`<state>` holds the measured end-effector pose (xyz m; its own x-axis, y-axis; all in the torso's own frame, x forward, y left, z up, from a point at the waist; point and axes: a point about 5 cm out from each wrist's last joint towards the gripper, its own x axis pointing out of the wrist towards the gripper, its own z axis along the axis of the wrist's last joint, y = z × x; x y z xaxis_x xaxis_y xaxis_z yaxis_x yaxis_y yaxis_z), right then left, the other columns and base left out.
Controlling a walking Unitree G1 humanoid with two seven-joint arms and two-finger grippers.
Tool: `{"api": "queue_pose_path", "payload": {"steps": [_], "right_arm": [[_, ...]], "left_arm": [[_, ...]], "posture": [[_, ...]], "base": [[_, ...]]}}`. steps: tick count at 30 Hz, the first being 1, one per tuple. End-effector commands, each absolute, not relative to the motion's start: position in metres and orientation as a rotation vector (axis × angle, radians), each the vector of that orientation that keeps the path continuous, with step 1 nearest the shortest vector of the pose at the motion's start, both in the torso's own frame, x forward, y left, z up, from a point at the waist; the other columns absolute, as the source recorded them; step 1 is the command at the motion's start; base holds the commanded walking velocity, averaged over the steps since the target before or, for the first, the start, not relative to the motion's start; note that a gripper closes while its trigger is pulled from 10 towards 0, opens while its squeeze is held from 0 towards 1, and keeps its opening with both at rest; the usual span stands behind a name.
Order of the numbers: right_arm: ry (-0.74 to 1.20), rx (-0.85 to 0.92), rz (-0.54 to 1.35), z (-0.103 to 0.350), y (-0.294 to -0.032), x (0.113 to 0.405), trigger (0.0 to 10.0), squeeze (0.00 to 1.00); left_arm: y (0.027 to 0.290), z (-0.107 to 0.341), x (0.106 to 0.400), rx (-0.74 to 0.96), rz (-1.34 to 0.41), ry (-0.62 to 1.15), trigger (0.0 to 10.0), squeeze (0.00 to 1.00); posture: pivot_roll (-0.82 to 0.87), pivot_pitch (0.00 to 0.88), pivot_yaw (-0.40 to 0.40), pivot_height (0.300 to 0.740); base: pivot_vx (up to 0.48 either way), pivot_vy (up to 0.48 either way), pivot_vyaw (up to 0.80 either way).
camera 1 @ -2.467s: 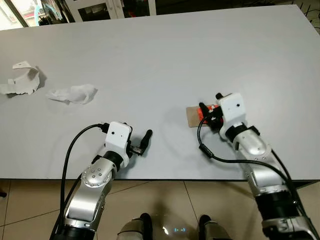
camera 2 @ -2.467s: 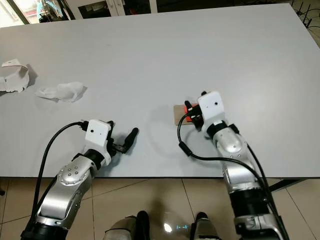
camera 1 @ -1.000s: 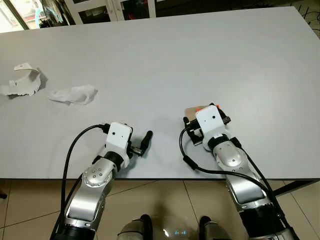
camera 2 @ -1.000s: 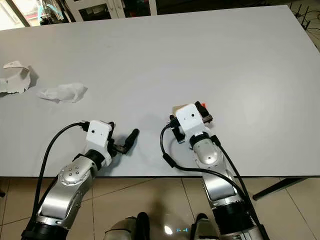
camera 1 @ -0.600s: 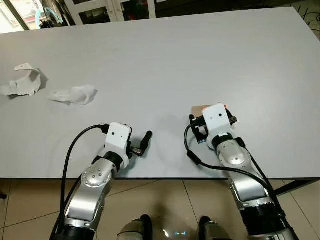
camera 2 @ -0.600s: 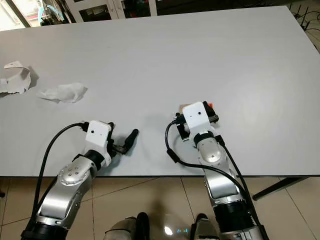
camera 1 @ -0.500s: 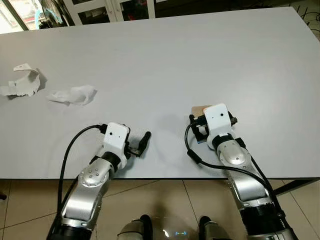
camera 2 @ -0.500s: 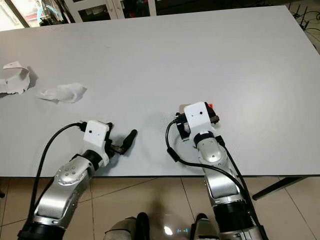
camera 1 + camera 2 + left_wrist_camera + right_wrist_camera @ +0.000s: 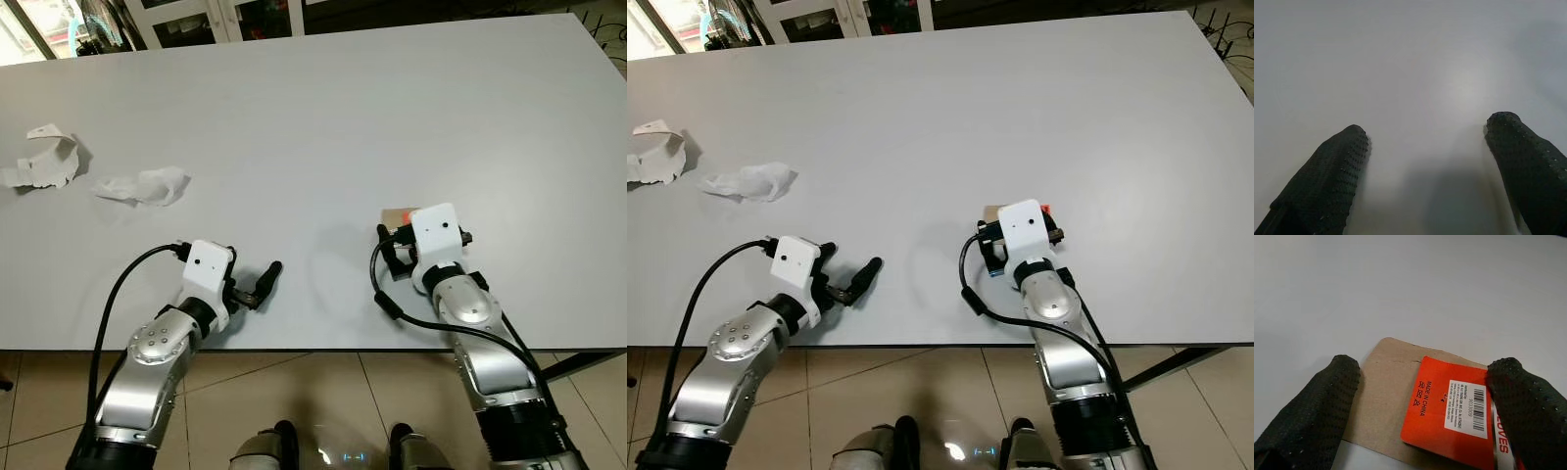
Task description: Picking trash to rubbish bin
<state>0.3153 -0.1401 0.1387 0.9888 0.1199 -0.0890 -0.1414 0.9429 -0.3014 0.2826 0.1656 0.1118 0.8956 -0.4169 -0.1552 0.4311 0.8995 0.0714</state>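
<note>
Our two arms were silver metal with rounded, brushed joints and small round screws on the elbow housings. Each wrist carried a white boxy camera block with a tiny dark dot on top. A thick black cable looped from each block back along the forearm. Our left gripper [image 9: 263,284] and right gripper [image 9: 1425,396] had long black fingers [image 9: 1327,176] covered in fine raised dots. Below, our dark glossy torso showed a small lit blue mark.

Brown card [image 9: 1385,400], orange barcoded label [image 9: 1449,406]; white tissue [image 9: 142,184]; grey table [image 9: 343,117].
</note>
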Motion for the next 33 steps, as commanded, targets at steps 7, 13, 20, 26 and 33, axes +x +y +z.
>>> {"api": "queue_pose_path", "payload": {"steps": [7, 13, 20, 26, 33], "right_arm": [[0.268, -0.305, 0.051, 0.107, -0.159, 0.305, 3.9, 0.00], [0.289, -0.280, 0.061, 0.103, -0.156, 0.302, 0.0, 0.00], [0.297, -0.267, 0.058, 0.104, -0.154, 0.301, 0.0, 0.00], [0.300, -0.253, 0.055, 0.104, -0.154, 0.301, 0.0, 0.00], [0.303, -0.243, 0.049, 0.104, -0.154, 0.302, 0.0, 0.00]], "left_arm": [[0.169, 0.115, 0.275, 0.058, -0.510, 0.160, 10.0, 0.00], [0.168, 0.116, 0.272, 0.052, -0.547, 0.169, 10.0, 0.00], [0.165, 0.118, 0.273, 0.046, -0.559, 0.170, 10.0, 0.00], [0.165, 0.118, 0.271, 0.045, -0.570, 0.178, 10.0, 0.00], [0.165, 0.118, 0.271, 0.048, -0.572, 0.182, 10.0, 0.00]], "posture": [[0.04, 0.237, 0.135, 0.740], [0.03, 0.241, 0.141, 0.740], [0.03, 0.244, 0.142, 0.740], [0.03, 0.247, 0.144, 0.740], [0.03, 0.247, 0.146, 0.740]], "base": [[0.000, 0.000, 0.00], [0.000, 0.000, 0.00], [0.000, 0.000, 0.00], [0.000, 0.000, 0.00], [0.000, 0.000, 0.00]]}}
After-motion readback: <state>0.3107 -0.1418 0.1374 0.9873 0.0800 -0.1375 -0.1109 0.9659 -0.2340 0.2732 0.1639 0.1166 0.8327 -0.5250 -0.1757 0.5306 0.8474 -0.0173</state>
